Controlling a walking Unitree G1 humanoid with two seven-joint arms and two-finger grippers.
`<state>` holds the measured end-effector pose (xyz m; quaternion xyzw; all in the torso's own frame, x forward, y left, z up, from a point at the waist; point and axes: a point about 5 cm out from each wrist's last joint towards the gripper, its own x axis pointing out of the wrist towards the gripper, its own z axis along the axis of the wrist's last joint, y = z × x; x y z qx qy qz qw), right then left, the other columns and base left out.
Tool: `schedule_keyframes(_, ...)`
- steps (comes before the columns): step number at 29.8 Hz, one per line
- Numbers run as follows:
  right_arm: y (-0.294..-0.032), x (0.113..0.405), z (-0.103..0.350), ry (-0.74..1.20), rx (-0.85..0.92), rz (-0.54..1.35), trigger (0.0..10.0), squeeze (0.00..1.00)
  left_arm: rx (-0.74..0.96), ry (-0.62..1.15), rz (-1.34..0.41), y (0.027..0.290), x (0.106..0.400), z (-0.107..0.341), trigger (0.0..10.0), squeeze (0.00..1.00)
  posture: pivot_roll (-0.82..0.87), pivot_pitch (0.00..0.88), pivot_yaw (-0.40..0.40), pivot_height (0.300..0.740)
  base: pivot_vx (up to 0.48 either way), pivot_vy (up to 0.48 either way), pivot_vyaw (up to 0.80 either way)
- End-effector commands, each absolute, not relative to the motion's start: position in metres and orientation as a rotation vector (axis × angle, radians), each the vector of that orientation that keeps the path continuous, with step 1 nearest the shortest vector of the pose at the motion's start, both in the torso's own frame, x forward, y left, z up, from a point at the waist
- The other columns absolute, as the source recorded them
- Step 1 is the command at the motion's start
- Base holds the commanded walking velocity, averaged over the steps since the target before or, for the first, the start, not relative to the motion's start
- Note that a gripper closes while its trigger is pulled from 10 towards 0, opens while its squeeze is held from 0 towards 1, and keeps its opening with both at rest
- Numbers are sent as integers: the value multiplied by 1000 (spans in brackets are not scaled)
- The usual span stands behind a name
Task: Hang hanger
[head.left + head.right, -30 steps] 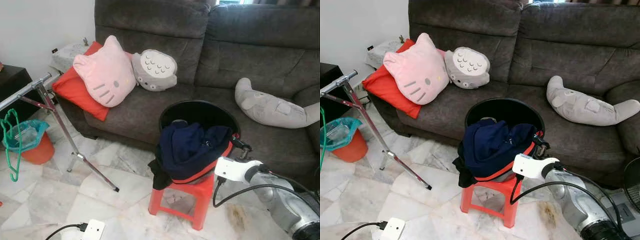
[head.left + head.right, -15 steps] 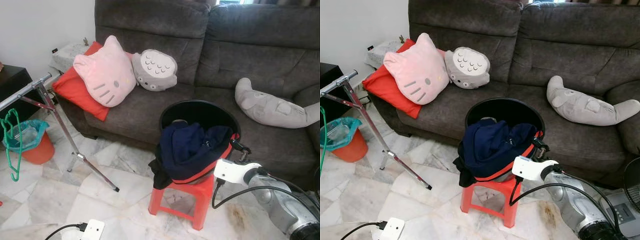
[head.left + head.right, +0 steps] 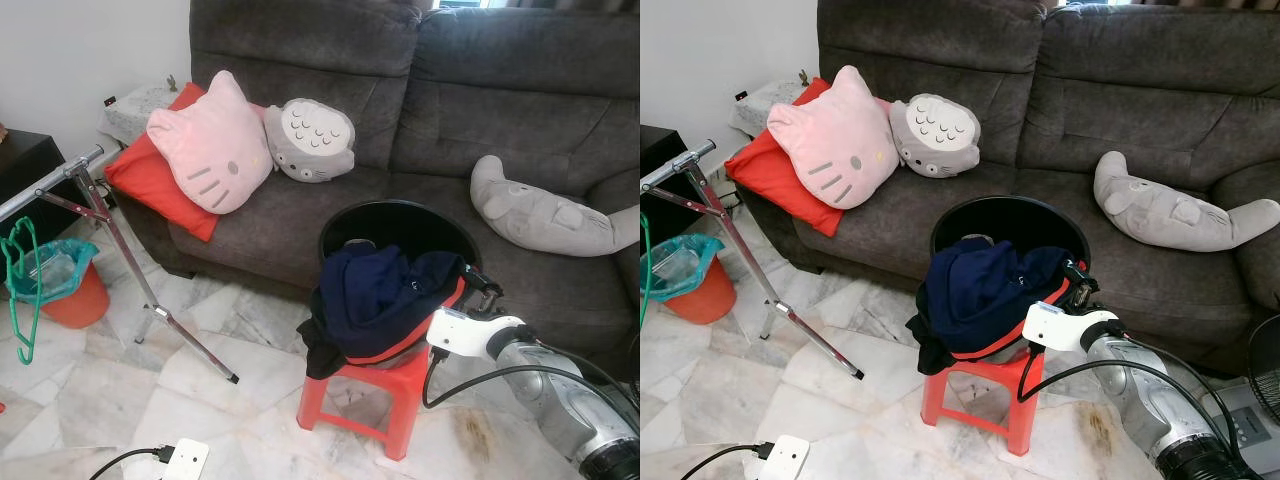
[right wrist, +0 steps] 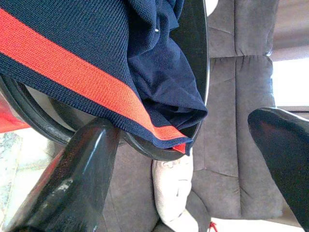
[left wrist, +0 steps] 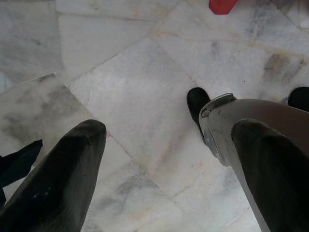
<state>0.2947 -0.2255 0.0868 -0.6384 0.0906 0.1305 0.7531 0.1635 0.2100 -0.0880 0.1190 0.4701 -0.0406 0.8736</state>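
Observation:
A green hanger hangs from the metal rack bar at the far left. A black basket stands on a red stool, stuffed with navy clothes that have a red stripe. My right gripper is at the basket's right rim, open, its fingers on either side of the rim and the striped cloth. My left gripper hangs open over the marble floor, holding nothing.
A dark grey sofa stands behind the basket with a pink cat cushion, a grey owl cushion and a grey seal plush. An orange bin sits under the rack. A white camera mount sits on my left gripper.
My right gripper has edged a little forward and up, closer against the basket's right rim. The hanger and the rack have not moved.

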Motion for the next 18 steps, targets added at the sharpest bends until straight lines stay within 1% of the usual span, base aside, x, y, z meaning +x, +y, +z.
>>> schedule_keyframes(1, -224, 303, 107, 116, -1384, 235, 10000, 0, 254, 1000, -82, 211, 160, -90, 10000, 0, 2, 0, 12, 740, 0, 0, 0)
schedule_keyframes(18, -224, 307, 118, 57, -1360, 206, 10000, 0, 255, 998, -85, 212, 160, -89, 10000, 0, 2, 0, 12, 740, 0, 0, 0)
